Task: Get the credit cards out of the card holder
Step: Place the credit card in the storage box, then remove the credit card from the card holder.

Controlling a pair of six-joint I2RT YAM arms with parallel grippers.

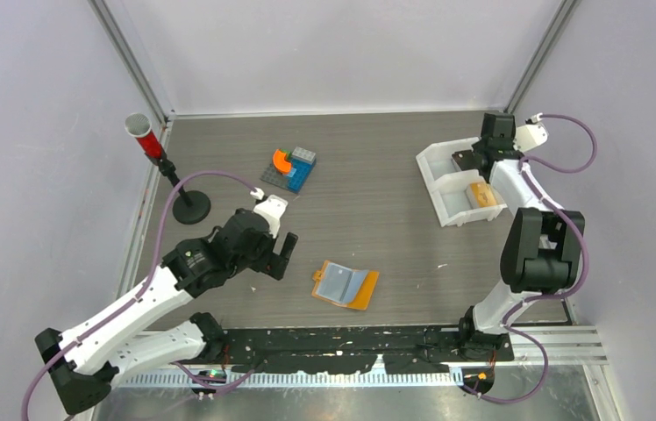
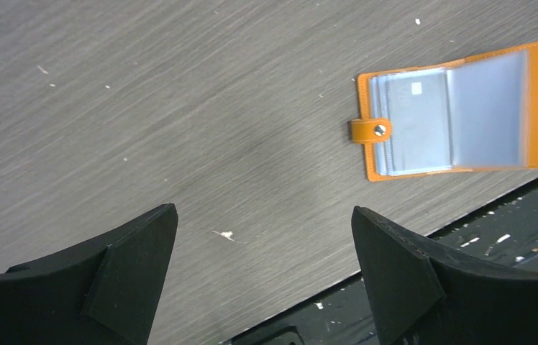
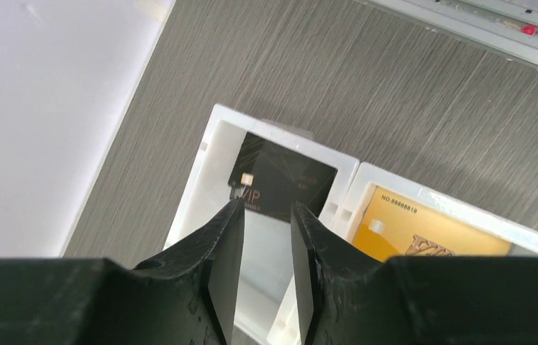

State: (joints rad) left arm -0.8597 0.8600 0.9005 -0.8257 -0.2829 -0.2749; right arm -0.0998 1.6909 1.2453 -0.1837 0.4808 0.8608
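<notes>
"Over the tray (image 1: 431,186) at upper right, is the right gripper (image 3: 266,208) free of the black card (image 3: 288,180)?"

"Yes: narrowly parted, empty. Widen, then lift straight. Left gripper (image 2: 263,212), wide, hovers near the card holder (image 2: 460,108) at lower centre."

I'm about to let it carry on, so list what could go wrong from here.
1. The right gripper, jaws barely parted, hangs just over the black card in the white tray. Lifting off, it might snag the card or the tray wall.
2. The card holder lies open and unheld near the table's front edge, its sleeves seemingly empty. The open left gripper could drag the holder along.
</notes>
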